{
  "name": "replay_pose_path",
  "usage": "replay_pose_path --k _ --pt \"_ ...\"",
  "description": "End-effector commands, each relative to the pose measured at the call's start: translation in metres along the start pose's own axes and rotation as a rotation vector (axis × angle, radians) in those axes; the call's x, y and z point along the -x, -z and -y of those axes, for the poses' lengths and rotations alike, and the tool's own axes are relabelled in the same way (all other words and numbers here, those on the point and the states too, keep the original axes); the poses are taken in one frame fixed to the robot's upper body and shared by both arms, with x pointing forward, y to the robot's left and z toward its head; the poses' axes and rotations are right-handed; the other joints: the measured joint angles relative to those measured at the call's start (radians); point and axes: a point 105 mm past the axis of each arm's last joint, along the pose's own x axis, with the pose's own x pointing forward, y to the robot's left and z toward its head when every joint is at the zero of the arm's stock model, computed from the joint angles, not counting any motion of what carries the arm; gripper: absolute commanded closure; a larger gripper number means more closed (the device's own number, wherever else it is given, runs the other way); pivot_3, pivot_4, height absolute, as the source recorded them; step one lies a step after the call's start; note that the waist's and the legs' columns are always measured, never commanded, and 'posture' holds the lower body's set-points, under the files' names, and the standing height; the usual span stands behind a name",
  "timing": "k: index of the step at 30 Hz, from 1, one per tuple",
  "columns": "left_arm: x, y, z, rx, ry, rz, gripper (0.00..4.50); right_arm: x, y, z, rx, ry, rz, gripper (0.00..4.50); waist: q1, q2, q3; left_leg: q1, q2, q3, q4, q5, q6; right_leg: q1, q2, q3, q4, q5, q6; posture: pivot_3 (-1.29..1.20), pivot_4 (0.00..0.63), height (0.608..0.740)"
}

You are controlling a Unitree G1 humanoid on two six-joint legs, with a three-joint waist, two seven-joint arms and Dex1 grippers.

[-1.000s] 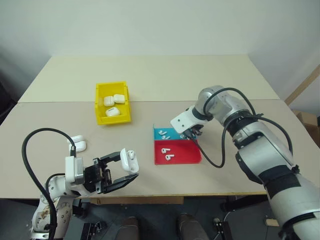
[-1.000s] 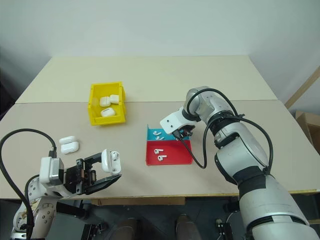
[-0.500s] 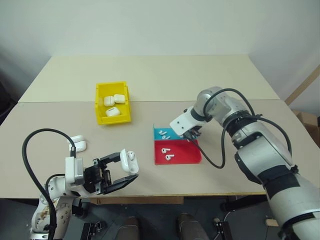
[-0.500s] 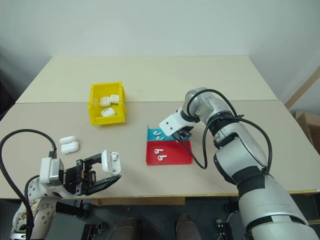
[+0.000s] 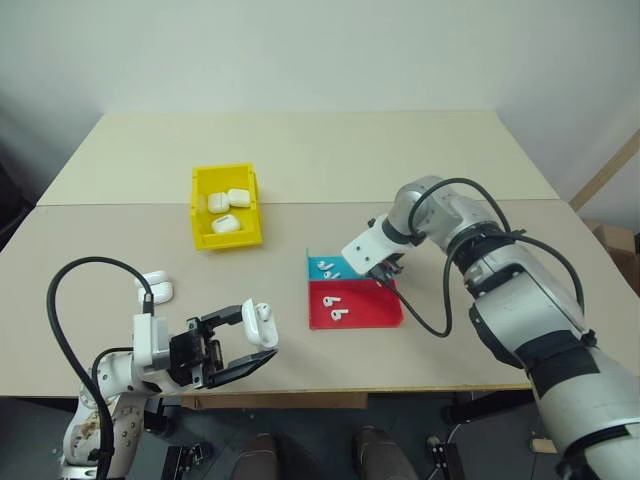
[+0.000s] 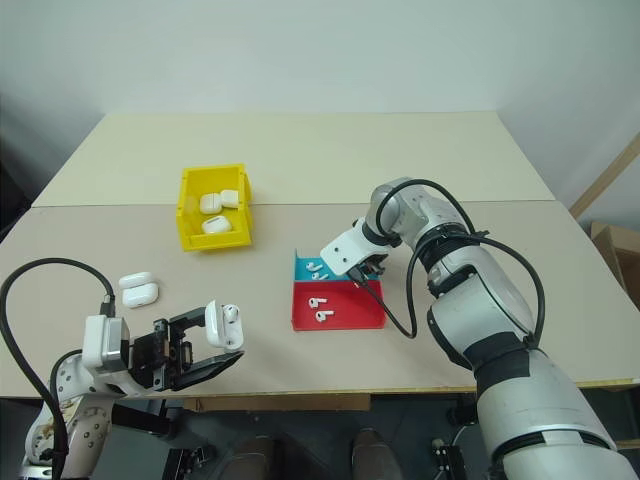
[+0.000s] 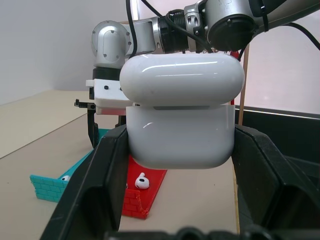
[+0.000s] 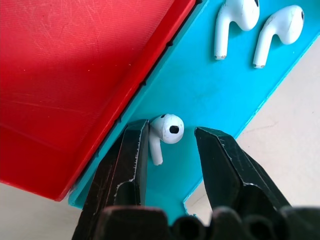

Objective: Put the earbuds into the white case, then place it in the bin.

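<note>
**Right claw straddles an earbud in the tray while the left claw holds a case**

The left claw [image 5: 243,345] is held up over the near edge of the surface [image 5: 300,150], pinching the white case [image 5: 259,323] between its 2 black fingers. In the left wrist view the case [image 7: 182,110] is clamped by its lower body, upright, with its lid wide open and a thin dark gap under it.

The right claw [image 8: 170,150] points steeply down into the blue half of the red-and-blue tray [image 5: 355,310]. Its fingers are spread, one on each side of an earbud [image 8: 166,132]. The earbud lies on the blue floor just beside the ridge that divides blue from red, its stem next to one finger [image 8: 132,160]; the other finger stands a little apart from it. Whether either finger actually touches it cannot be told. 2 more earbuds [image 8: 260,30] lie side by side farther along the blue half, and 2 earbuds [image 5: 335,315] lie in the red half.

The bin [image 5: 199,205], yellow, stands well apart from the tray toward the robot's left and farther back, with 3 white cases [image 5: 227,210] inside. 1 other case lies open on the surface near the left arm.
</note>
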Motion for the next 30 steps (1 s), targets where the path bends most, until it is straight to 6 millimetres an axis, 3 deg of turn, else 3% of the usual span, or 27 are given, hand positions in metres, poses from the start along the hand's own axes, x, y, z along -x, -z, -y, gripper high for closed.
replay_pose_path --k 1,7,13,25,30 --pt "-0.004 -0.01 0.001 -0.062 0.027 0.022 1.73 0.008 -0.003 0.006 0.039 0.015 0.0 2.55 0.0 0.0 0.0 0.0 0.0 0.0 0.0 0.0 0.0 0.0 0.0 0.0 0.0 0.0 0.0 0.0 0.15 0.74" --pt "-0.003 -0.009 -0.002 -0.063 0.026 0.019 1.73 0.007 -0.004 0.006 0.06 0.017 0.002 2.55 0.0 0.0 0.0 0.0 0.0 0.0 0.0 0.0 0.0 0.0 0.0 0.0 0.0 0.0 0.0 0.0 0.15 0.74" --pt "-0.003 -0.008 -0.002 -0.062 0.024 0.019 1.73 0.007 -0.003 0.004 0.063 0.002 -0.002 3.88 0.0 0.0 0.0 0.001 0.0 0.0 0.0 0.0 0.0 0.0 0.0 0.0 0.0 0.0 0.0 0.0 0.15 0.74" --pt "-0.005 -0.017 -0.007 -0.068 0.027 0.024 1.73 0.009 -0.004 0.008 0.04 0.032 0.006 3.88 0.0 0.0 0.0 0.002 0.0 0.0 0.0 0.0 0.0 0.001 0.0 0.0 0.0 0.0 0.0 0.0 0.15 0.74" --pt "-0.006 -0.026 -0.012 -0.074 0.026 0.028 1.73 0.024 -0.005 0.021 -0.031 0.108 0.049 3.88 0.0 0.0 0.0 0.002 0.0 0.0 0.0 0.0 0.0 0.001 0.0 0.001 0.0 0.0 0.0 0.0 0.15 0.74"
